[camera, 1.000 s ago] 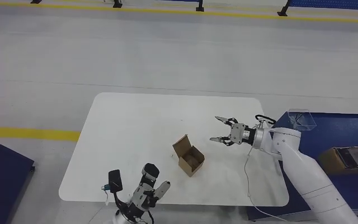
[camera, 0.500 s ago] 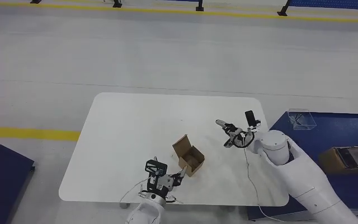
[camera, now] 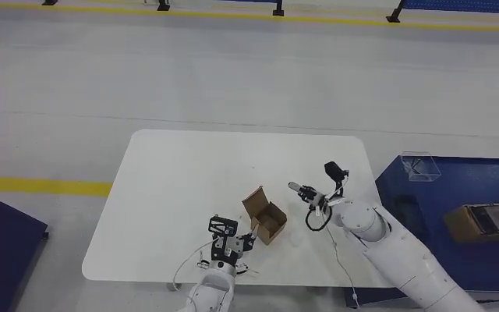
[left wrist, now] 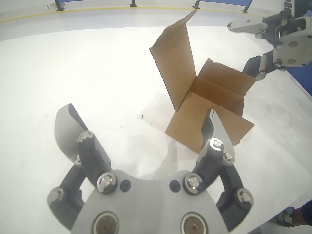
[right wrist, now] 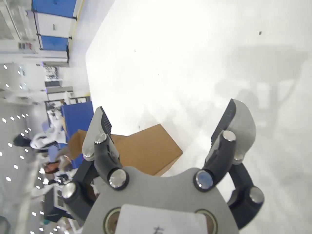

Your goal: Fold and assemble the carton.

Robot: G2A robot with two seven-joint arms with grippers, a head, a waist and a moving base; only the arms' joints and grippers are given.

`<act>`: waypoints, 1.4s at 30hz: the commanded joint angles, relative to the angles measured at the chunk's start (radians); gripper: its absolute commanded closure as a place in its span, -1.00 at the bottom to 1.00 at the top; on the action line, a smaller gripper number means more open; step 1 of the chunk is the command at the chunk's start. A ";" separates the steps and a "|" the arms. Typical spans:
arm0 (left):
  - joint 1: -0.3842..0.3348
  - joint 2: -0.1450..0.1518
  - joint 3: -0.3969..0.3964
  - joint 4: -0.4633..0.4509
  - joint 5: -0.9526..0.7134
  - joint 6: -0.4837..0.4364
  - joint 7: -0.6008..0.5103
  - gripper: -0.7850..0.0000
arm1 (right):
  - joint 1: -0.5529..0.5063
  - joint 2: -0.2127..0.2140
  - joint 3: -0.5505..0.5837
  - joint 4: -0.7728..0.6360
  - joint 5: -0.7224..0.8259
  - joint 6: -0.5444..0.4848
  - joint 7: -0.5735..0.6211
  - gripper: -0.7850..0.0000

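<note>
Open left end effector and open right end effector flank the small brown cardboard carton, its flaps unfolded; the next move probably calls for folding in its small side flaps.

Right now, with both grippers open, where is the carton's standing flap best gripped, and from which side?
Take the tall upright flap near its free top edge, coming from the left gripper side: it stands clear above the carton walls, both faces exposed, so open jaws could likely straddle it.

Matt brown cardboard carton, smooth white table, grey metal left gripper
</note>
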 commanded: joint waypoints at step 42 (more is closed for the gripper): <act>-0.100 -0.100 0.044 0.142 0.068 0.066 -0.128 -1.00 | -0.099 -0.045 0.017 -0.014 -0.289 -0.114 0.139 -1.00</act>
